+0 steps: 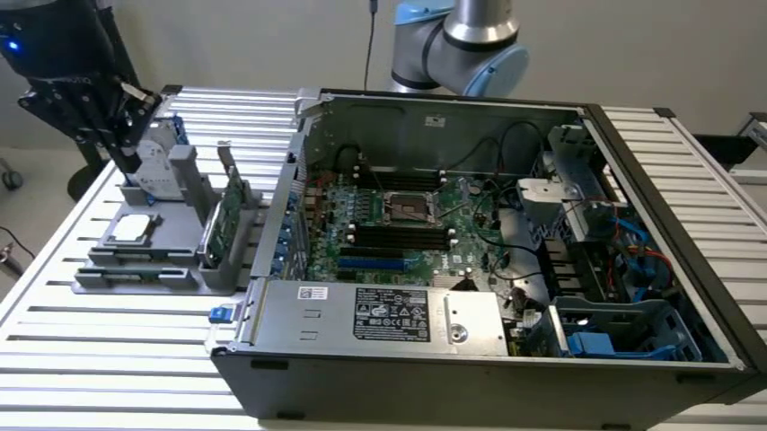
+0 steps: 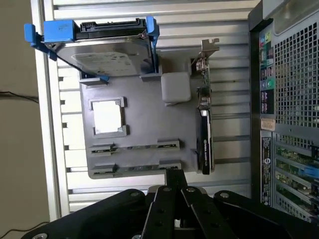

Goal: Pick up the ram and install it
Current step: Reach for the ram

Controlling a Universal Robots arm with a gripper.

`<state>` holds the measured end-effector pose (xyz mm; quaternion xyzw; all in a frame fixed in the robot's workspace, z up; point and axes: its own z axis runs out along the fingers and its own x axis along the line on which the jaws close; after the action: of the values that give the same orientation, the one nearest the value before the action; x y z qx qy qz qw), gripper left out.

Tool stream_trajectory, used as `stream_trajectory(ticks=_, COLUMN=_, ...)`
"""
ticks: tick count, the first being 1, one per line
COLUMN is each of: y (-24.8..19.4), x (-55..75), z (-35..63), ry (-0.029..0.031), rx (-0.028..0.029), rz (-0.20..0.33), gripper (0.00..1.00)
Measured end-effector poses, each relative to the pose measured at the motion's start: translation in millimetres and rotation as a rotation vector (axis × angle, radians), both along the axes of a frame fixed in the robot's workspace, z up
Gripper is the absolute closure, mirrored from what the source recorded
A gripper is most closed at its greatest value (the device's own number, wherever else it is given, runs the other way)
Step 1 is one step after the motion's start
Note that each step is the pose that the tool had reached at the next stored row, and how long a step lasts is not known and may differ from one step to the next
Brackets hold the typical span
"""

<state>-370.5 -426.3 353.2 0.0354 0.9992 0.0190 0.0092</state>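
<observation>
A grey holder tray [image 1: 180, 274] lies on the slatted table at the exterior view's left. No ram sticks stand in its two long slots [image 2: 134, 147], one behind the other [image 1: 120, 256]. My black gripper [image 1: 126, 163] hangs above the tray's near end, by the ram slots. In the wrist view its fingertips [image 2: 174, 173] meet, shut on nothing, just past the end of the nearer ram slot. The open computer case [image 1: 480, 359] shows the motherboard with its black memory slots [image 1: 386, 236].
The tray carries a silver processor chip [image 1: 132, 228], a hard drive in a blue caddy [image 2: 99, 47] and a green expansion card with a metal bracket [image 1: 228, 215]. The case's side wall [image 1: 278, 206] rises right beside the tray. Cables and a drive cage fill the case's right side.
</observation>
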Motion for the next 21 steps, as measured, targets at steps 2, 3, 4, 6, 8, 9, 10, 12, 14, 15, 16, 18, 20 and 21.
stream_trajectory(ticks=2, y=-0.2, x=-9.2, z=-1.8, ry=0.0004, rx=-0.0020, rz=0.000, gripper=0.89)
stream_trajectory(ticks=3, y=-0.3, x=-13.7, z=-2.7, ry=0.0006, rx=-0.0030, rz=0.000, gripper=0.89)
stream_trajectory(ticks=4, y=-0.4, x=-18.1, z=-3.5, ry=0.0008, rx=-0.0041, rz=0.000, gripper=0.89)
stream_trajectory(ticks=6, y=-0.6, x=-27.1, z=-5.2, ry=0.0012, rx=-0.0064, rz=0.000, gripper=0.89)
stream_trajectory(ticks=8, y=-0.7, x=-36.4, z=-6.8, ry=0.0019, rx=-0.0096, rz=0.000, gripper=0.89)
stream_trajectory(ticks=9, y=-0.8, x=-40.9, z=-7.5, ry=0.0023, rx=-0.0113, rz=0.000, gripper=0.89)
stream_trajectory(ticks=10, y=-0.8, x=-44.7, z=-8.2, ry=0.0034, rx=-0.0132, rz=0.000, gripper=0.89)
stream_trajectory(ticks=12, y=-1.0, x=-48.0, z=-9.2, ry=0.0067, rx=-0.0182, rz=0.000, gripper=0.89)
stream_trajectory(ticks=14, y=-1.2, x=-48.1, z=-9.5, ry=0.0076, rx=-0.0201, rz=0.005, gripper=0.89)
stream_trajectory(ticks=15, y=-1.2, x=-47.9, z=-9.8, ry=0.0074, rx=-0.0202, rz=0.010, gripper=0.89)
stream_trajectory(ticks=16, y=-1.2, x=-47.0, z=-10.0, ry=0.0071, rx=-0.0201, rz=0.017, gripper=0.89)
stream_trajectory(ticks=18, y=-1.2, x=-45.1, z=-10.6, ry=0.0070, rx=-0.0202, rz=0.035, gripper=0.89)
stream_trajectory(ticks=20, y=-1.2, x=-43.3, z=-11.4, ry=0.0068, rx=-0.0203, rz=0.056, gripper=0.89)
stream_trajectory(ticks=21, y=-1.2, x=-42.8, z=-11.9, ry=0.0066, rx=-0.0203, rz=0.068, gripper=0.89)
